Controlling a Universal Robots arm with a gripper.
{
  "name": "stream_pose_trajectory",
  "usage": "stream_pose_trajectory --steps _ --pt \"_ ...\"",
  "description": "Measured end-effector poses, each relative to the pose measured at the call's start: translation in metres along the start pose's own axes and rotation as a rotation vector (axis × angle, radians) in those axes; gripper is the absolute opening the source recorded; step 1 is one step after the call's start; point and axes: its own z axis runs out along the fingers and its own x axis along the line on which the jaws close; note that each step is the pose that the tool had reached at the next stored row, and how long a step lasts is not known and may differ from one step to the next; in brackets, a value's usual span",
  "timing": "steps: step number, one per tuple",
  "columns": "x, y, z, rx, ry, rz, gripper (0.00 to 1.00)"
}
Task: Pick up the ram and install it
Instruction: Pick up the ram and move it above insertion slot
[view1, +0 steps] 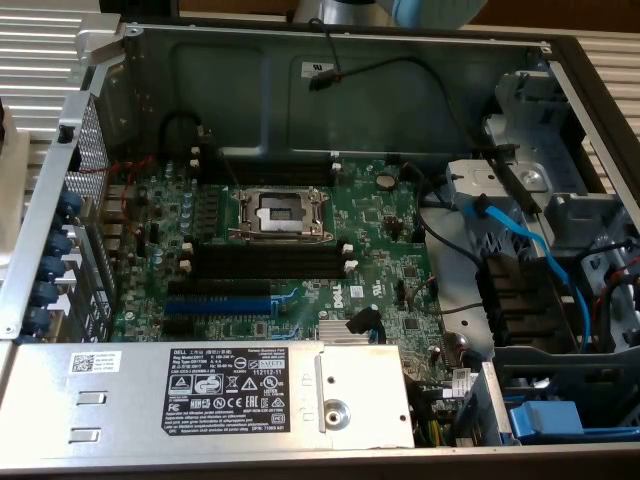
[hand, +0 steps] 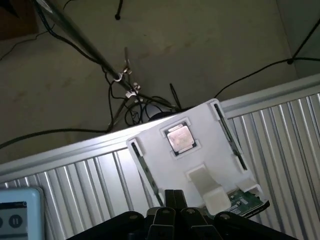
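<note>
Ram (hand: 248, 201), on edge, in long slots along two sides of white tray (hand: 210, 150).

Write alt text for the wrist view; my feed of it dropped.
A white holder on a ribbed metal table carries a square processor chip in its middle recess and the ram in slots along two sides. The shut gripper sits at the holder's near edge, apart from the ram; cables trail over the floor beyond.

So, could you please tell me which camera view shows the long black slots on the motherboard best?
The exterior view: the long black slots lie unobstructed on the motherboard, beside the open processor socket. The wrist view faces a white tray instead.
</note>
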Motion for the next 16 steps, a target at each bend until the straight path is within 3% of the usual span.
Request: stream_pose_trajectory --steps 3,16 --pt "0.0001 0.0 0.0001 -0.0001 0.0001 -0.013 0.1" --pt "0.0 0.0001 0.0 -0.0024 0.0019 -0.251 0.1"
